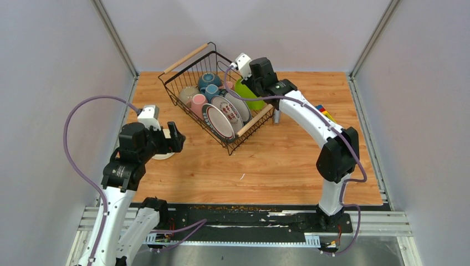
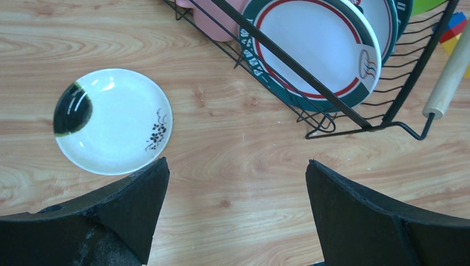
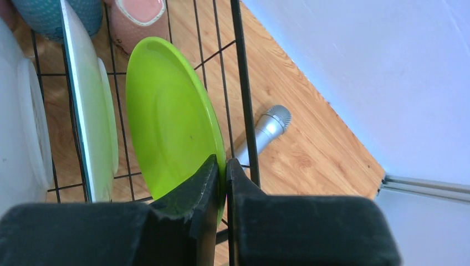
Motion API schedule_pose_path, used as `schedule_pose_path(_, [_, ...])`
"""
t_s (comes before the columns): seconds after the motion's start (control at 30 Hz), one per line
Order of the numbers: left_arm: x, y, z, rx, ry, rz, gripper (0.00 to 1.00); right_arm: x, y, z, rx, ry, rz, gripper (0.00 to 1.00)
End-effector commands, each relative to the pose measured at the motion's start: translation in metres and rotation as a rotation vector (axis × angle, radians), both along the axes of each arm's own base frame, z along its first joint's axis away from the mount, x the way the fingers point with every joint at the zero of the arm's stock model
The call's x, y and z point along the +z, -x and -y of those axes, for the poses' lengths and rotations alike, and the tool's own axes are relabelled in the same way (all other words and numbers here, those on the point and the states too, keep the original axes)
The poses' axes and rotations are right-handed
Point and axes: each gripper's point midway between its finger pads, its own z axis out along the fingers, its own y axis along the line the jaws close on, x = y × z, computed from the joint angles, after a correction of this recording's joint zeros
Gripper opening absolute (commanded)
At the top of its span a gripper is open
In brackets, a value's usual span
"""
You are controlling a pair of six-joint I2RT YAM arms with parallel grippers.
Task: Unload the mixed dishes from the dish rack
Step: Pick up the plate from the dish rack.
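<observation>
The black wire dish rack (image 1: 183, 75) stands at the table's back with white patterned plates (image 1: 217, 122), a lime-green plate (image 1: 248, 95), a pink mug (image 1: 198, 103), blue-grey mugs (image 1: 209, 80) and a beige bowl (image 1: 187, 93) in it. My right gripper (image 1: 246, 77) is shut on the lime-green plate's rim (image 3: 172, 119), which stands on edge inside the rack wall (image 3: 242, 83). My left gripper (image 1: 176, 137) is open and empty above the wood, its fingers (image 2: 138, 202) apart. A small white plate (image 2: 112, 120) with a dark patch lies flat on the table beside it.
A grey cylinder (image 3: 266, 130) lies on the table just outside the rack's right wall. A coloured toy block (image 1: 324, 112) sits partly behind my right arm. One wooden handle (image 2: 449, 77) of the rack shows at the left wrist view's right edge. Grey walls enclose the table.
</observation>
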Motion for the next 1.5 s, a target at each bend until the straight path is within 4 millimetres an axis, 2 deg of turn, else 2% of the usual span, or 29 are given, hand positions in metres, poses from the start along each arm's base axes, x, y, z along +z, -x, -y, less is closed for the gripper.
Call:
schedule_pose_path(0.0, [0.014,0.006,0.017,-0.075,0.072,0.059,1.00,0.060,0.009,0.008,-0.055,-0.060,0.139,0.00])
schedule_pose_path(0.3, [0.037,0.017,0.036,-0.169,0.164,0.125,1.00,0.100,0.036,0.025,-0.152,-0.166,0.198,0.00])
schedule_pose_path(0.43, [0.040,0.019,0.046,-0.211,0.207,0.123,1.00,0.109,0.055,0.034,-0.183,-0.228,0.203,0.00])
schedule_pose_path(0.47, [0.042,0.019,0.048,-0.217,0.217,0.125,1.00,0.117,0.062,0.036,-0.184,-0.261,0.210,0.00])
schedule_pose_path(0.57, [0.045,0.021,0.055,-0.252,0.247,0.130,1.00,0.127,0.082,0.032,-0.146,-0.372,0.186,0.00])
schedule_pose_path(0.8, [0.052,0.026,0.071,-0.342,0.309,0.148,1.00,0.135,0.137,0.005,-0.005,-0.677,0.033,0.00])
schedule_pose_path(1.03, [0.045,0.032,0.085,-0.397,0.411,0.118,1.00,0.126,0.190,-0.025,0.146,-0.940,-0.168,0.01])
schedule_pose_path(1.27, [0.046,0.031,0.094,-0.430,0.484,0.134,1.00,0.101,0.216,-0.037,0.170,-1.084,-0.333,0.00])
schedule_pose_path(1.47, [0.038,0.024,0.099,-0.431,0.522,0.097,1.00,0.086,0.235,-0.047,0.198,-1.208,-0.451,0.00])
